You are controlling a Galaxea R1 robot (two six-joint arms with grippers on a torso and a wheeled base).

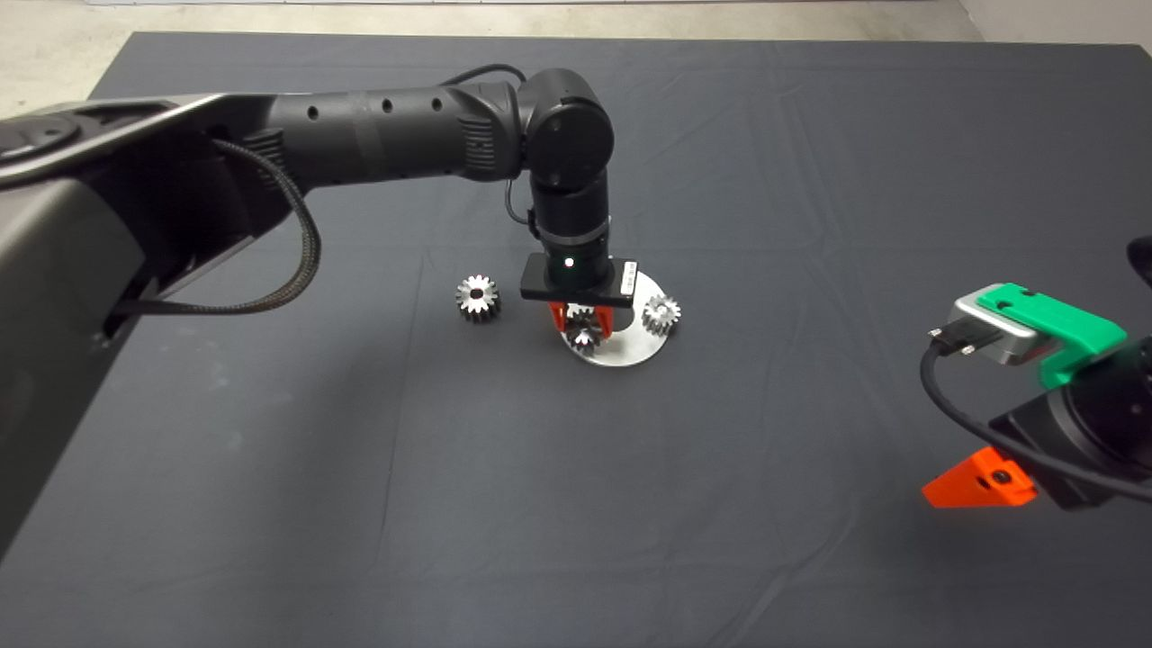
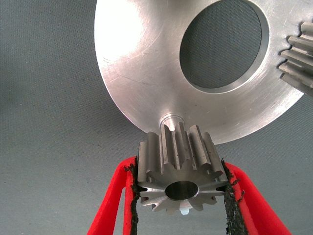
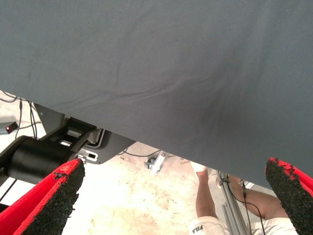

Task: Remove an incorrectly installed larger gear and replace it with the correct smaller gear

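My left gripper [image 1: 583, 329] hangs over the round steel plate [image 1: 623, 352] in the middle of the mat. It is shut on the smaller gear [image 2: 178, 171], whose chunky teeth and wide dark centre hole face the left wrist camera; both black pads press its sides. A short steel peg [image 2: 170, 118] rises from the plate [image 2: 137, 63] right beside the held gear. The larger gear [image 1: 478, 297] lies alone on the mat, left of the plate. My right gripper [image 1: 979, 484] is parked at the lower right, open and empty.
Another steel gear [image 1: 661, 313] sits on the plate's right part, and its teeth [image 2: 299, 58] show in the left wrist view. The plate has a large round hole [image 2: 224, 46]. Past the mat's edge the right wrist view shows floor and a person's leg [image 3: 203, 196].
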